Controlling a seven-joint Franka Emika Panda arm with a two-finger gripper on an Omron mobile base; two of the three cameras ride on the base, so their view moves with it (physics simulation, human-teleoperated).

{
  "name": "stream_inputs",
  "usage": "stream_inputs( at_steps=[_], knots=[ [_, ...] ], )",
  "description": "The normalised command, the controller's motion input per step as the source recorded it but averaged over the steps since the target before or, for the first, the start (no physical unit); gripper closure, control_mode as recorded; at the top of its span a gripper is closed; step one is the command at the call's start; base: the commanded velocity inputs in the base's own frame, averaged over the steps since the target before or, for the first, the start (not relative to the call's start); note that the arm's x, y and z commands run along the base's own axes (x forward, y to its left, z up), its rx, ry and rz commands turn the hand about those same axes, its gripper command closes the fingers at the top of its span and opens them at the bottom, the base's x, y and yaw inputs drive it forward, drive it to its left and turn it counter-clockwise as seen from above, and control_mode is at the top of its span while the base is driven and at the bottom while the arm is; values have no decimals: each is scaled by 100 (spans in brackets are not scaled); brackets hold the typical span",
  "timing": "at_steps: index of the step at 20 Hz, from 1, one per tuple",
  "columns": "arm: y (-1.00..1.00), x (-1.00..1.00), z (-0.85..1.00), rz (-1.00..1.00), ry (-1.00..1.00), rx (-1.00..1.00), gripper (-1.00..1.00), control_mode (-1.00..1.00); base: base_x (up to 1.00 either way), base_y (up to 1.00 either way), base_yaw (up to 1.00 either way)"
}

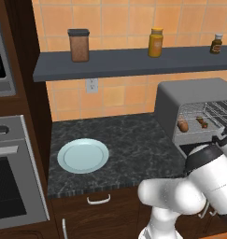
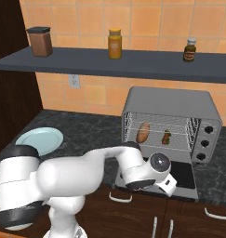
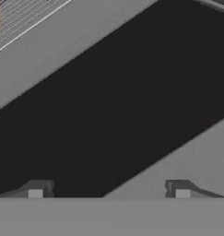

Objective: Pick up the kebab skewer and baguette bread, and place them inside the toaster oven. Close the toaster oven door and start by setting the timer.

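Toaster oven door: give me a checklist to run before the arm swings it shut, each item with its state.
1. Short brown baguette loaf on the wire rack inside the boxy grey toaster oven: ok.
2. Thin kebab skewer with dark red chunks on the same rack, apart from the loaf: ok.
3. Dark glass toaster oven door folded down flat, not yet closed: ok.
4. Two-finger gripper open, holding nothing, close over the door glass: ok.
5. Fingers under the door's edge or handle: not yet.
6. Pale blue round plate bare, nothing left to load: ok.
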Motion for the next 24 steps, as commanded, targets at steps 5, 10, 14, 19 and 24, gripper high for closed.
stream_inputs(
  at_steps=[5,10,14,19,24],
  knots=[
    [11,-85,0,31,17,-4,-100,-100,0,0,0],
    [31,-60,-11,28,17,-3,-100,-100,0,0,0],
    [70,-1,-32,29,13,-1,-100,-100,0,0,0],
    [54,0,-69,26,1,-3,-100,-100,0,0,0],
    [7,16,-26,15,0,0,-100,-100,0,0,0]
  ],
)
